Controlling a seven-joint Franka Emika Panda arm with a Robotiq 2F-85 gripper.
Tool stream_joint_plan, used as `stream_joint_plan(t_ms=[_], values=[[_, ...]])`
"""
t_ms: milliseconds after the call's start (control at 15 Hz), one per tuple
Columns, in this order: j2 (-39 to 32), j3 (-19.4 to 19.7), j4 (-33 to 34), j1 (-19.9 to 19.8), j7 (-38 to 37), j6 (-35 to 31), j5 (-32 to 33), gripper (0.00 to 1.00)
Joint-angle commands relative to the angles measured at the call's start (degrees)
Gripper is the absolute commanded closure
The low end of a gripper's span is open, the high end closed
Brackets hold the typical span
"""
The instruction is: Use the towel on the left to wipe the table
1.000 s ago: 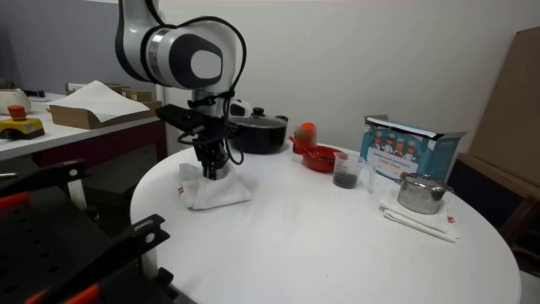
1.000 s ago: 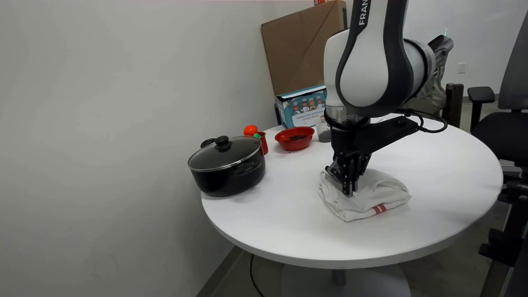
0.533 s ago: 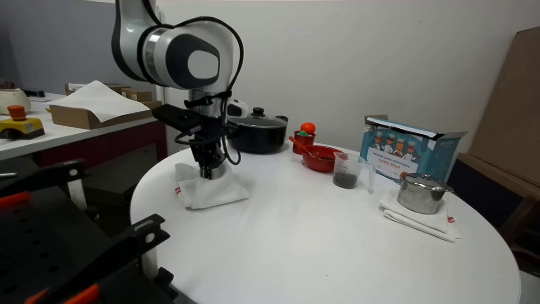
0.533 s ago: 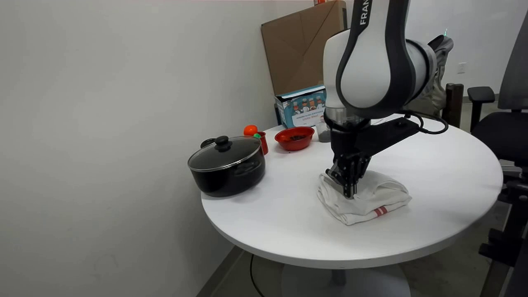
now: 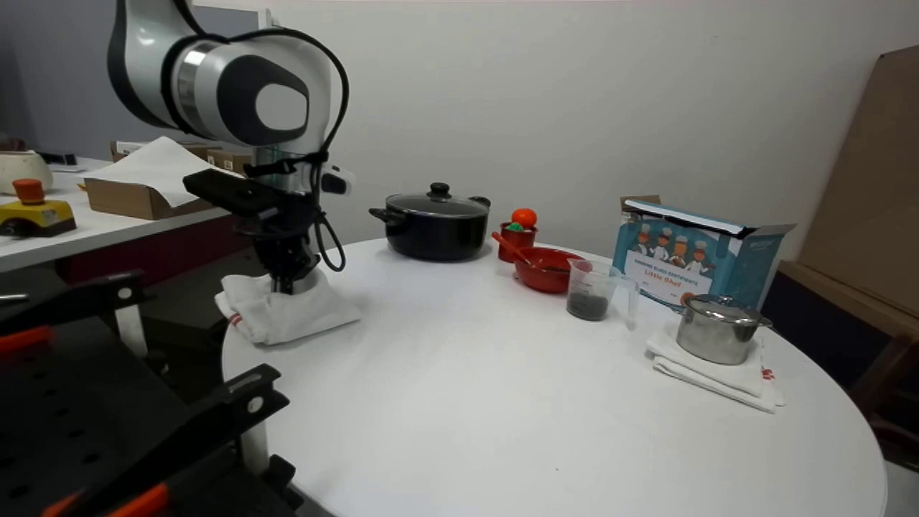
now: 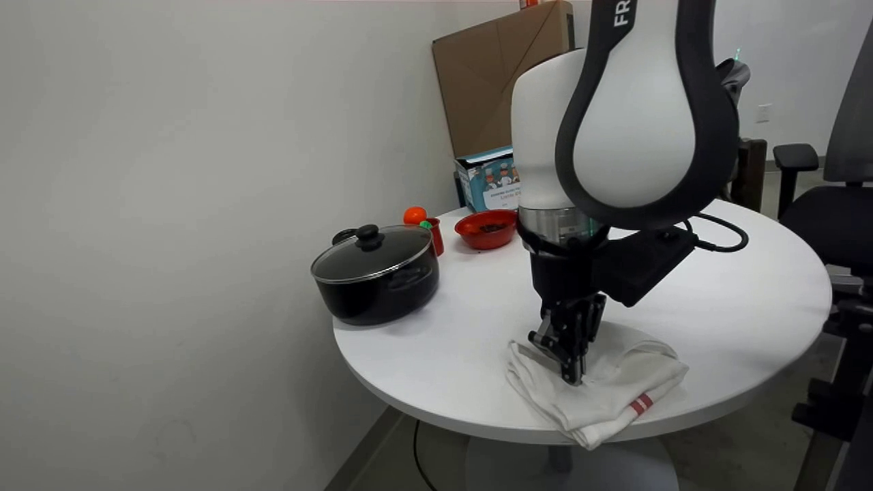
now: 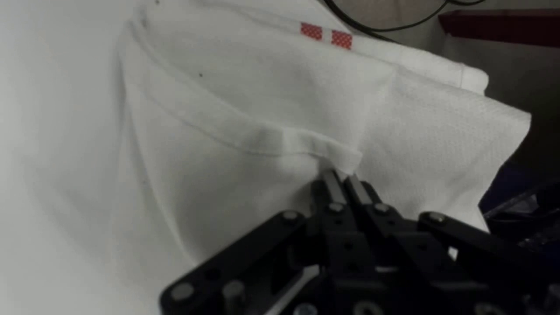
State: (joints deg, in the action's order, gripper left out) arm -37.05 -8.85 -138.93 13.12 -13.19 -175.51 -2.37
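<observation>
At the end of the white-and-grey robot arm, the black two-fingered gripper points down into the folded white cloth towel with a pair of red stripes. Its slim black fingers are drawn close together, pinching a bit of the towel at their tips — just how much cloth sits between them is hard to make out, since the wrist view is dim and blurred there. The towel lies on the round white table, right at the edge — in an exterior view one corner pokes past the rim, and the wrist view also shows cloth reaching beyond the tabletop. The striped side faces that rim.

Apart from the towel, near the pale wall, stands a wide black pot with a glass lid. Beside it is a red cup with a round orange ball and a green piece showing at the top. Next comes a shallow red bowl with dark bits inside and a red handle slanting at its rim, and just beside that a clear measuring cup with dark contents. A blue cardboard box printed with cartoon chefs stands behind. Across the table from the gripper, a small lidded pot of shiny metal sits on a second folded white towel, which also bears red marks.
</observation>
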Motion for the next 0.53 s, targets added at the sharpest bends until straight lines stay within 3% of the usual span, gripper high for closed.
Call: stream_joint_plan(t_ms=[0,467], values=[[0.1,1.1,-0.3,2.5,0.5,-0.2,-1.1,0.92],[-1.7,12.1,-0.1,-0.1,2.0,-2.2,0.0,0.92]])
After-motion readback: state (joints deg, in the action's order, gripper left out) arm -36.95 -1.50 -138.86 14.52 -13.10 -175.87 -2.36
